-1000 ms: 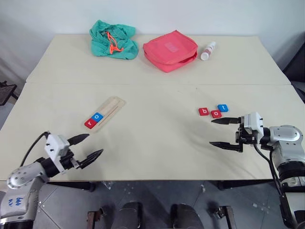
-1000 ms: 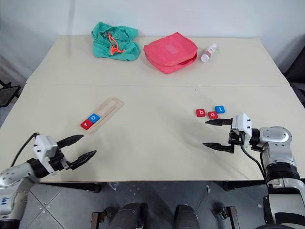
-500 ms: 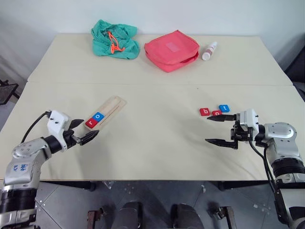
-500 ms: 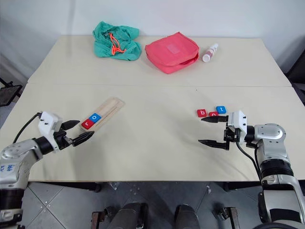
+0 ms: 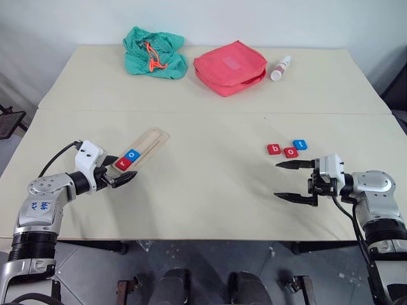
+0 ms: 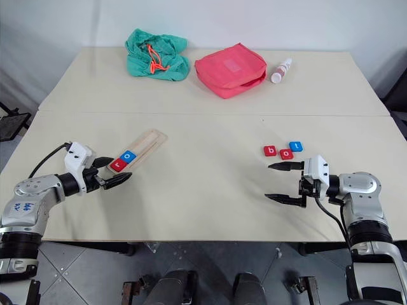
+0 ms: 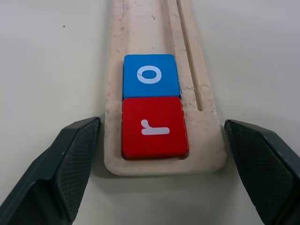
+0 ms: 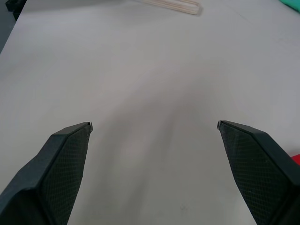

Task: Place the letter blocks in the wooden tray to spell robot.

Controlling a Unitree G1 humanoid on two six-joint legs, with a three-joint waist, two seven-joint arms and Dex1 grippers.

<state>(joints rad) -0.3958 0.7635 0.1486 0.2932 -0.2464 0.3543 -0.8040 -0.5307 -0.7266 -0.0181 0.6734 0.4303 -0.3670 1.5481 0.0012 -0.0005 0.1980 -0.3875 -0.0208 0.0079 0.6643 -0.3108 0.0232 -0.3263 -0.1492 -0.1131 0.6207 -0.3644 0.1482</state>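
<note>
The wooden tray (image 5: 152, 138) lies slanted on the left half of the table. A red "r" tile (image 7: 153, 126) sits at its near end with a blue "o" tile (image 7: 151, 76) right behind it. My left gripper (image 5: 124, 170) is open at that near end, one finger on either side of the tray's end and nothing held. On the right lie three loose letter blocks: a red "b" (image 5: 273, 149), a red "o" (image 5: 290, 152) and a blue "t" (image 5: 299, 144). My right gripper (image 5: 277, 180) stands open just in front of them, pointing left, empty.
At the back of the table lie a green cloth bag (image 5: 152, 52), a pink pouch (image 5: 229, 67) and a small white bottle (image 5: 278, 67). A seam runs across the table between them and the tiles.
My left gripper has come forward from the table's front edge up to the tray's near end. The right gripper has stayed about where it was.
</note>
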